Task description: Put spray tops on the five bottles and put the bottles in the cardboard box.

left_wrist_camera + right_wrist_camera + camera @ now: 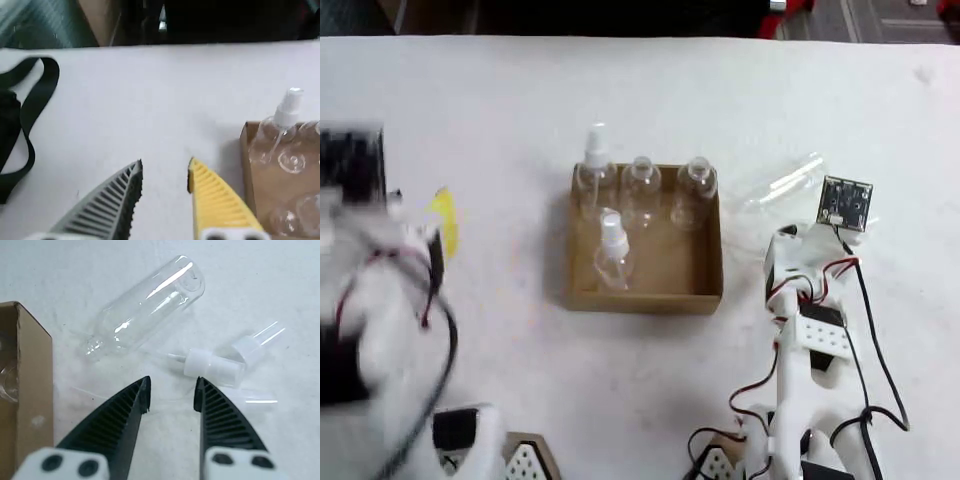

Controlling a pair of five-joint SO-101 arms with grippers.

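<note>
At the far left of the high view the left arm (370, 300) is a blur, with what is probably its yellow finger showing beside it. Its wrist view is clearer: the left gripper (165, 167) is spread, one grey finger and one yellow, holding nothing over bare desk (520, 100). A black strap (30, 115) loops in that view, cut off by the frame edge.

The cardboard box (645, 300) sits mid-desk with open surface all around it. Four bottles stand inside:
- a capped bottle (595, 170) in the back left corner
- a second capped bottle (612, 255) nearer the front
- two uncapped bottles (641, 188) along the back wall

The left wrist view catches only one box corner (246, 150); the bottles farther right are cut off.

Right of the box, a loose bottle (780, 188) lies on its side, faint against the desk. The right wrist view shows it plainly (145, 310), neck open, with a spray top (212, 366) lying just beside it. The right gripper (172, 387) hangs spread and empty near both, touching neither, with the box wall (25, 390) close by.
</note>
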